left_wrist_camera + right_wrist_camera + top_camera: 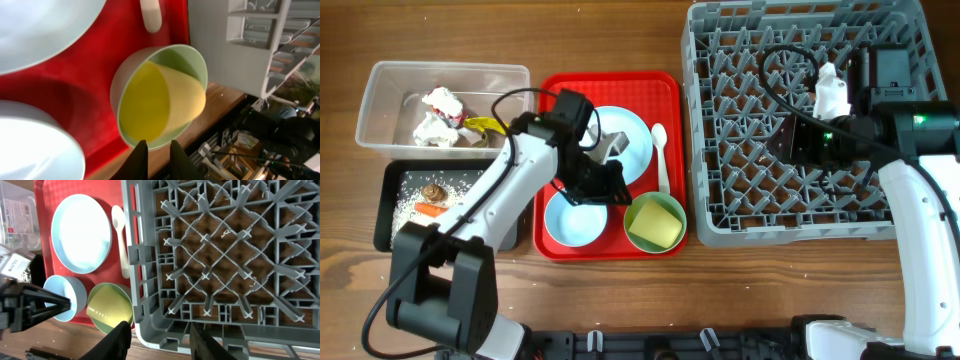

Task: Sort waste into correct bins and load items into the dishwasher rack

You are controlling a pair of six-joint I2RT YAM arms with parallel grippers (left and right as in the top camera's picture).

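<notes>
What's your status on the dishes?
Right fingers open over rack. Left fingers narrow above and short of green bowl, no grip yet. Yellow cup lies in bowl.

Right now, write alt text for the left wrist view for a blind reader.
A yellow cup lies on its side inside a pale green bowl on a red tray. A pale blue plate, a light blue bowl and a white spoon edge the frame, the grey rack is at right, and the left hand shows at the bottom.
</notes>
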